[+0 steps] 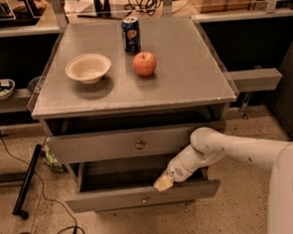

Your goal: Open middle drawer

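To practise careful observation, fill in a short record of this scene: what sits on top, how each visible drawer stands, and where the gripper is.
cabinet top: bowl, apple, soda can
upper drawer: dark gap above its front
middle drawer: open, inside showing
gripper: at the top edge of the middle drawer's front

Dim amber light, gripper (164,183) pale at middle drawer (107,200)

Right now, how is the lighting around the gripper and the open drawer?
Camera view: warm and dim overall; the gripper at the front rim of the middle drawer is lit, while the drawer's inside lies in deep shadow; bowl and apple cast soft shadows on the tabletop.
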`<state>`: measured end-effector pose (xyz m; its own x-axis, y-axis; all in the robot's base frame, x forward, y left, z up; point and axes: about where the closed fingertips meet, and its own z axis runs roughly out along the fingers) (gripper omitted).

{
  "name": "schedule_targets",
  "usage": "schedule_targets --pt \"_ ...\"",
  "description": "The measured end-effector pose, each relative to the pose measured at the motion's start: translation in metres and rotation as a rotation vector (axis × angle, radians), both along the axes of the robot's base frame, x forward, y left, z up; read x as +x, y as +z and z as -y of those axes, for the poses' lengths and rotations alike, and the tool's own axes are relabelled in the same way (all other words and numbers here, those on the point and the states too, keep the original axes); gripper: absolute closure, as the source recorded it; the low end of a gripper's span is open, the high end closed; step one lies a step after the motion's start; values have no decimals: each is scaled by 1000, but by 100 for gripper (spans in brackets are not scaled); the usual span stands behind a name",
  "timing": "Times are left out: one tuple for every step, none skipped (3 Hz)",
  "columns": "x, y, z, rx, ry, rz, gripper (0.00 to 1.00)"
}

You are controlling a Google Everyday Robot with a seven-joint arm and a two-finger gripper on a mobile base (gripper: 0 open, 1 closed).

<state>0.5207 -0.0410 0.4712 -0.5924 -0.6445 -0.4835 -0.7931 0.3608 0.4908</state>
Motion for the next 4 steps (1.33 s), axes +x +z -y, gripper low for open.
schedule_targets --pt "-2 0 1 7 -2 1 100" --pt "-10 1 5 30 -16 8 100" --pt "-19 10 8 132 -15 97 100" --pt "-27 19 10 185 -7 171 100"
